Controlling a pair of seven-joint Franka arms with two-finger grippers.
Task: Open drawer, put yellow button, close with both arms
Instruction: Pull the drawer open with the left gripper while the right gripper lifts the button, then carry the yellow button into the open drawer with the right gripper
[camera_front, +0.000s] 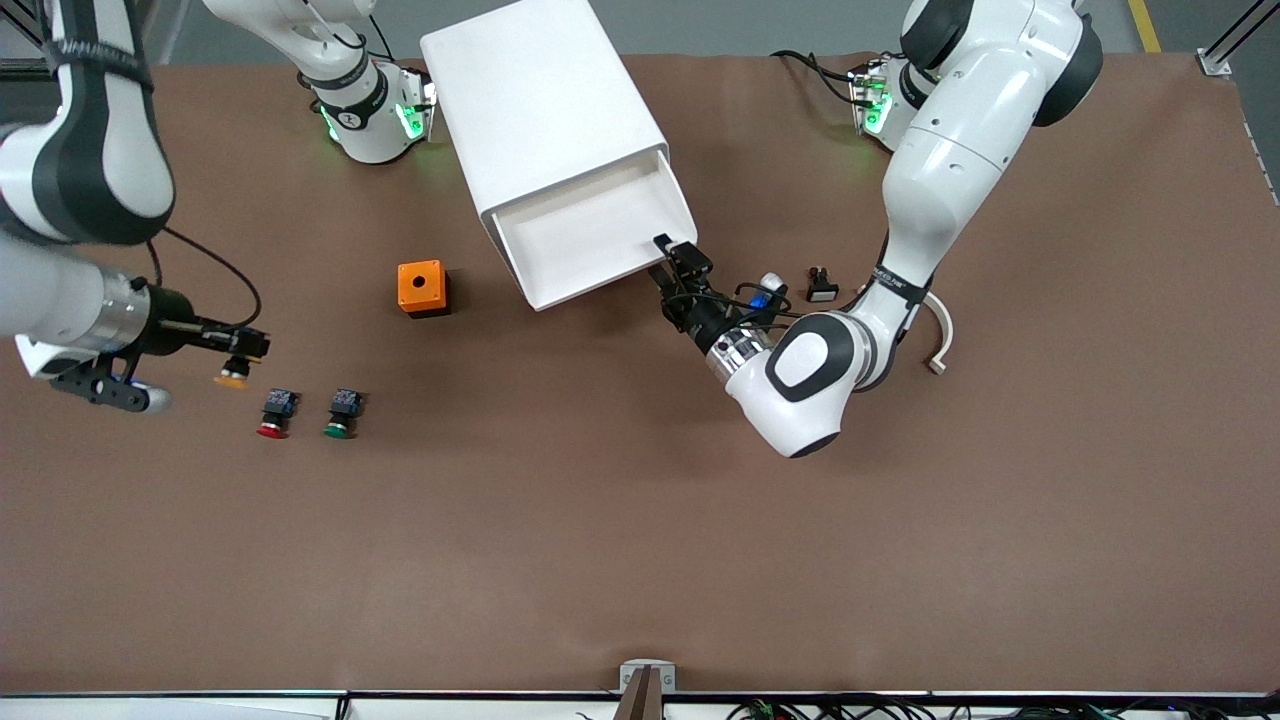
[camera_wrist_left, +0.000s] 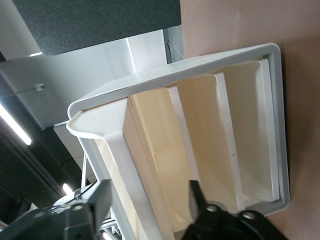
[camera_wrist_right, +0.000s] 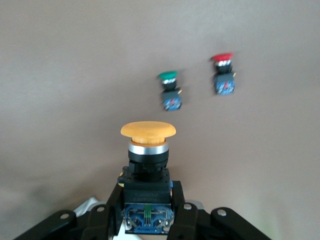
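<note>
Gripping the yellow button by its body above the table near the red button, the right gripper is risking a slip in transit, while the left gripper, fingers spread, is crowding the pulled-out drawer and inviting a collision.

The yellow button in the right hand has a yellow-orange cap, a silver ring, a black body and a blue rear block, and past that hand's tips stand a red-capped button and a green-capped button (both with black bodies and blue backs). The drawer just before the black left hand is white inside with a cream front, set in a white cabinet. The table is plain brown, the box orange with a dark hole, and the arms glossy white with black bands.
</note>
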